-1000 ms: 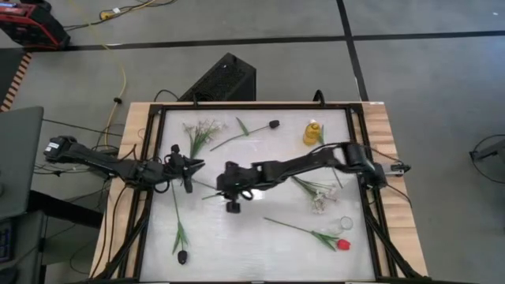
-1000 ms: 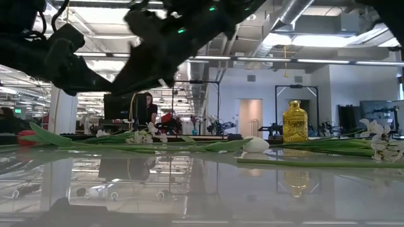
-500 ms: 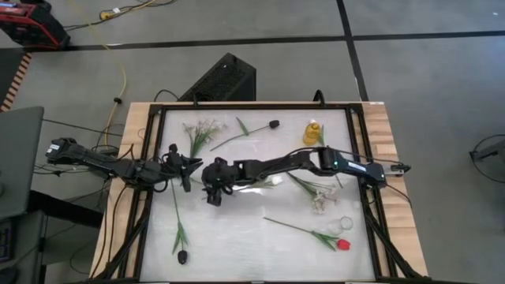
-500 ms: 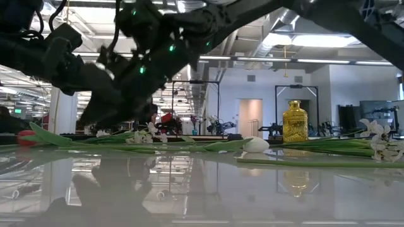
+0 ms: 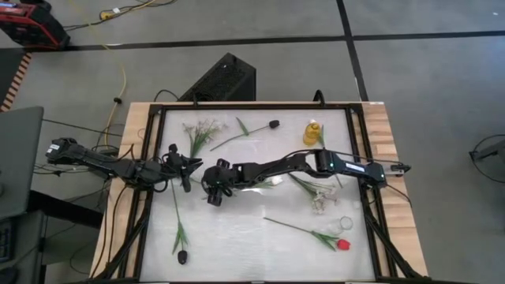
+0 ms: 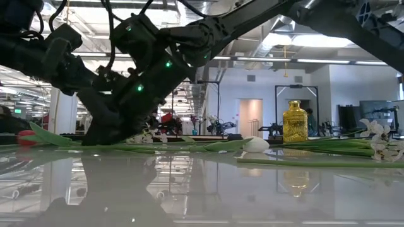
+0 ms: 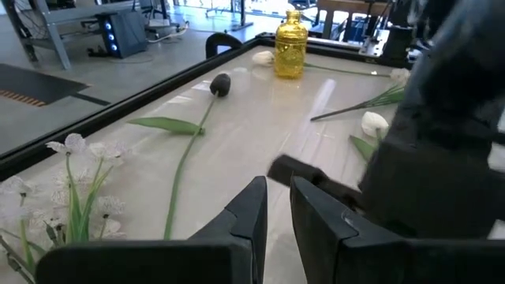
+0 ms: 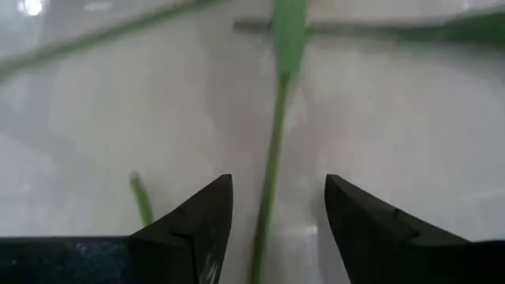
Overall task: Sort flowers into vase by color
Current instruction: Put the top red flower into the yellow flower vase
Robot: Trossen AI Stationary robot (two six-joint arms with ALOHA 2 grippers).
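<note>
My right gripper [image 5: 211, 192] is low over the table's left middle and open. In its wrist view [image 8: 276, 217] its fingers stand on either side of a thin green stem [image 8: 272, 158] that lies on the table, without touching it. The stem seems to belong to a red tulip. My left gripper [image 5: 188, 167] hangs just left of it, shut and empty [image 7: 274, 207]. A gold vase [image 5: 312, 132] stands at the far right. Near it a dark tulip [image 5: 274, 124] lies on the table.
White blossom sprigs lie at the far left [image 5: 201, 132] and the right middle [image 5: 319, 197]. Another red tulip [image 5: 342, 244] and a clear glass vase [image 5: 345, 224] are near the right front. Another dark tulip [image 5: 182, 256] lies at the left front. A dark frame borders the table.
My right gripper has gone toward the table's left edge, close to my left gripper, and come down to the tabletop over the green stem. The flowers have kept their places.
</note>
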